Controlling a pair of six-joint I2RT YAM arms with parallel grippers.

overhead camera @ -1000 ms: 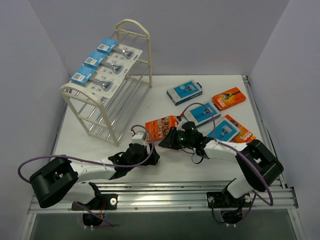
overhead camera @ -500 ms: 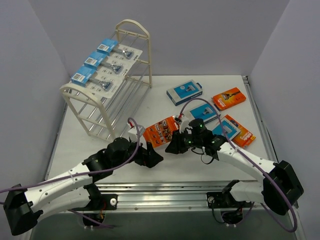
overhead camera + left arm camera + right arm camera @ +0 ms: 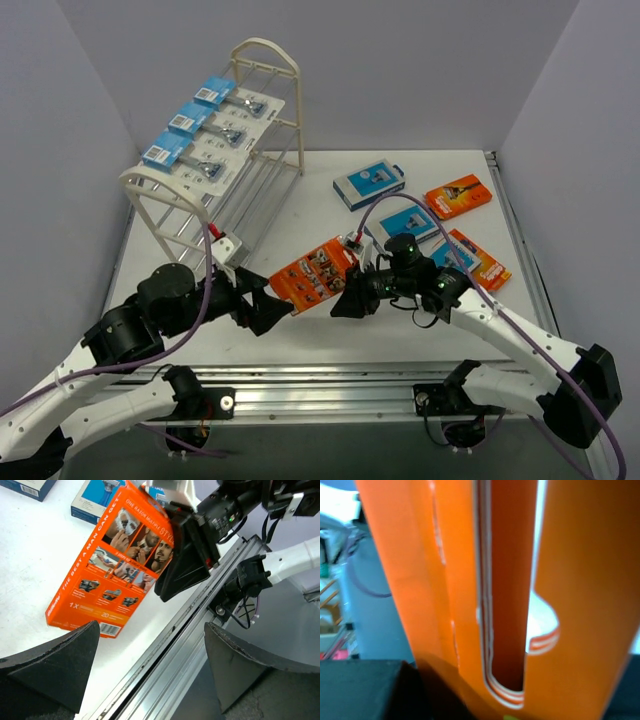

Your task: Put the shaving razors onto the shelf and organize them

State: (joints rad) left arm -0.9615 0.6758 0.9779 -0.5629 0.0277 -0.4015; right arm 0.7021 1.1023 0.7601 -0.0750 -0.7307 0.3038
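My right gripper (image 3: 348, 296) is shut on the right end of an orange razor box (image 3: 314, 272) and holds it tilted above the table's front middle. The box fills the right wrist view (image 3: 580, 580). My left gripper (image 3: 268, 306) is open, just left of the box's lower end and not touching it. In the left wrist view the box (image 3: 110, 565) hangs ahead of my spread fingers (image 3: 55, 665), with the right gripper's black finger on its far edge. The cream-white shelf (image 3: 262, 165) stands at back left with three white-and-blue blister packs (image 3: 212, 125) on its top tier.
Two blue-and-white boxes (image 3: 368, 186) (image 3: 405, 228), an orange box (image 3: 458, 196) and an orange-and-blue box (image 3: 466, 260) lie flat at right. The metal rail (image 3: 330, 385) runs along the near edge. Grey walls enclose the table.
The right gripper has lifted the orange box higher. The left arm has risen and drawn back left, its open gripper now facing the box's end.
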